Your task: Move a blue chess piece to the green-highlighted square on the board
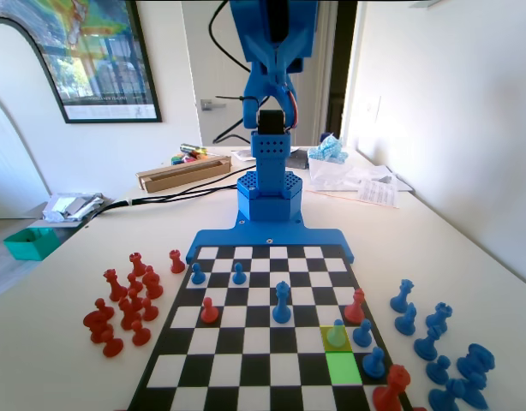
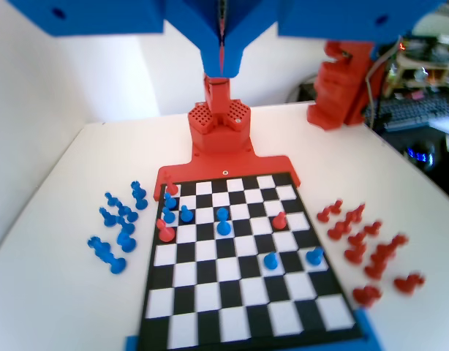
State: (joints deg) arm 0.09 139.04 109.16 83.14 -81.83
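one raised blue arm [image 1: 271,51] holds its claw [image 2: 223,62] pressed together, empty, high above the board [image 2: 239,248].

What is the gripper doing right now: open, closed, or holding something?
Gripper: closed, its fingers pressed together with nothing between them, raised high above the board.

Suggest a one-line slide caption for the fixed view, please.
Teal pawn waits on the yellow square, one short of the green-highlighted square; blue arm's pincer raised, shut.
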